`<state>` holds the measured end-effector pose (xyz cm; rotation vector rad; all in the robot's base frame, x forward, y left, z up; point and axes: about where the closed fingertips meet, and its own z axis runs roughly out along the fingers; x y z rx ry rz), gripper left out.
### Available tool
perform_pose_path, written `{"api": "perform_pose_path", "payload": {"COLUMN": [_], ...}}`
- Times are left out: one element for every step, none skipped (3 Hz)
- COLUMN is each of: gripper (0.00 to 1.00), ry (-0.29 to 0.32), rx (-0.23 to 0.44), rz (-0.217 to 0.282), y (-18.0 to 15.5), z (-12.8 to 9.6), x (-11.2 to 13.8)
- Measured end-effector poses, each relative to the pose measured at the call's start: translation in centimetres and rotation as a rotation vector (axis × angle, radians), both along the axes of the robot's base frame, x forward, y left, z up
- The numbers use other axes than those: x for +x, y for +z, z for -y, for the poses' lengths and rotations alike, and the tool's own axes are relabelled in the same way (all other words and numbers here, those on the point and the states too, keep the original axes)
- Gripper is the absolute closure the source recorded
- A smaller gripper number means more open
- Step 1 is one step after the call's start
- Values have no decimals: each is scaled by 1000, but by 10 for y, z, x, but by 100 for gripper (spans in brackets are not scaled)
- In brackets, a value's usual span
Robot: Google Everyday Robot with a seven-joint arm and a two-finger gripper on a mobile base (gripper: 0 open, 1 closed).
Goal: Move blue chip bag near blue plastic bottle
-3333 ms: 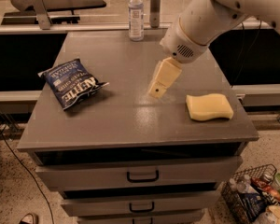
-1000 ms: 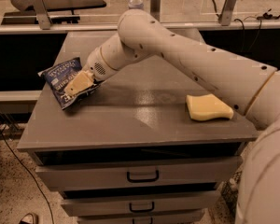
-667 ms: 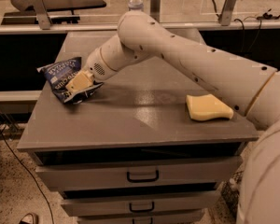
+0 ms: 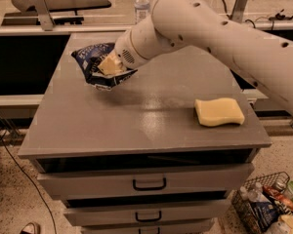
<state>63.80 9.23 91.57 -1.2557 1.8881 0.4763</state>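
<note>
The blue chip bag [image 4: 94,65], dark blue and crinkly with white lettering, hangs lifted a little above the left part of the grey cabinet top [image 4: 151,111]. My gripper [image 4: 107,65] is shut on the bag's right side, its tan fingers pressed into it. The blue plastic bottle [image 4: 142,3], clear with a white cap and pale label, stands upright at the far edge of the top; my white arm [image 4: 205,28] hides its lower part. The bag is well in front of and left of the bottle.
A yellow sponge [image 4: 219,111] lies on the right side of the top. Drawers [image 4: 149,183] sit below the front edge. A wire basket [image 4: 268,206] with items stands on the floor at the lower right. A table and railing are behind.
My gripper has closed on the chip bag and lifted it off the top, moving it slightly right. The bottle and sponge have not moved.
</note>
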Motion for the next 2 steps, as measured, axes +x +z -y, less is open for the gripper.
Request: {"api": "perform_pose_path", "payload": {"gripper": [100,100], "ry": [1,-103], "rx": [-4,-32], "rz": [-1,34], "y": [-1,7], "z": [0,42], "x": [0,12]}}
